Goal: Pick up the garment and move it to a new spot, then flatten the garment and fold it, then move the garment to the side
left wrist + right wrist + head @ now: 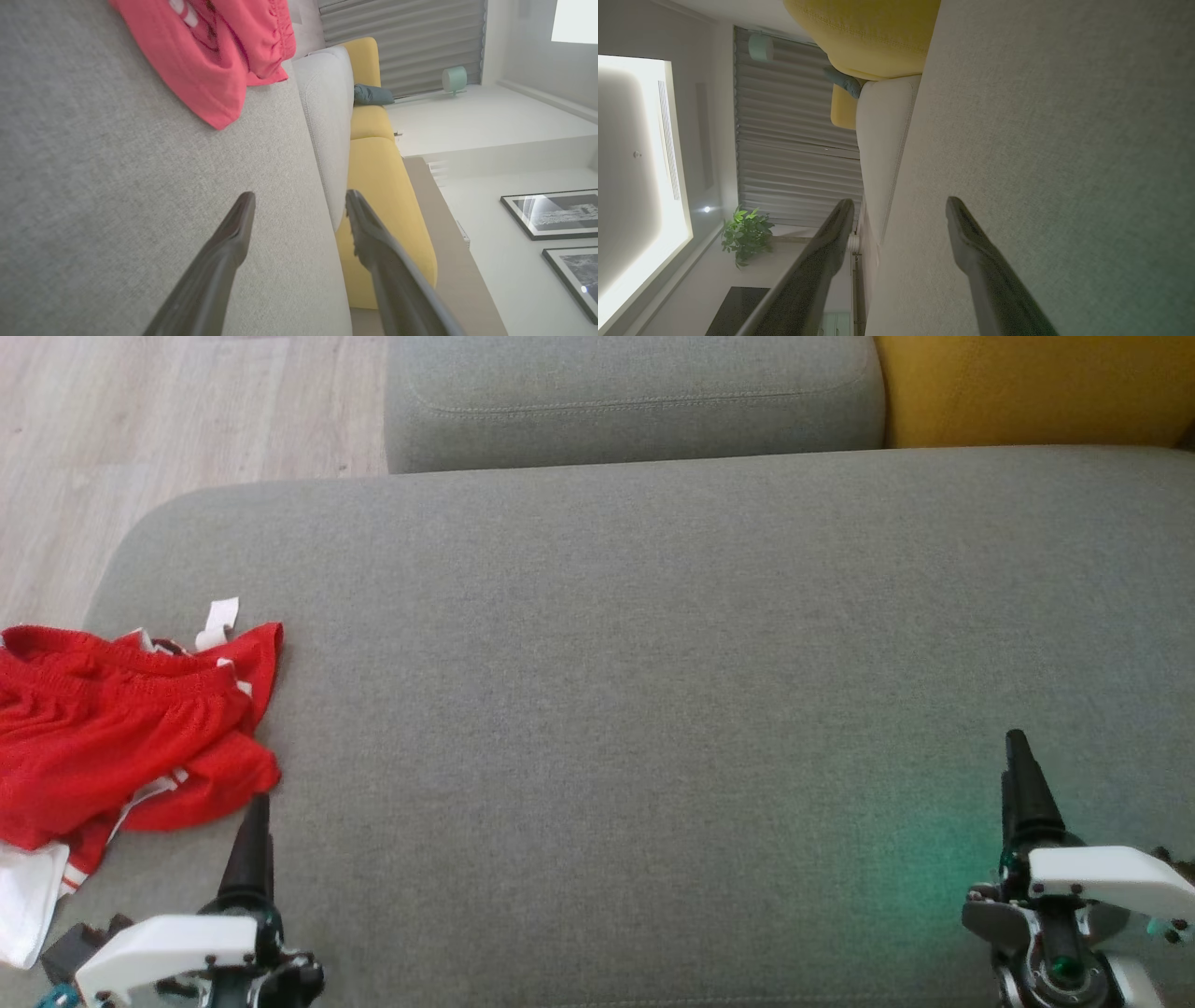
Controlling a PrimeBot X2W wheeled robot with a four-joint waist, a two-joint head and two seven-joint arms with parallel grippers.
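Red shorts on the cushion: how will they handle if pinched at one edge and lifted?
Likely floppy: the shorts lie crumpled in soft folds, so they should drape from a pinch. Probably light, as the fabric looks thin. A push may bunch them rather than slide them, since the cushion looks coarsely woven.

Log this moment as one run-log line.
stage: before pickup | red shorts: crumpled, left end of grey sofa seat | left gripper: open, empty, near shorts | right gripper: open, empty, over bare seat
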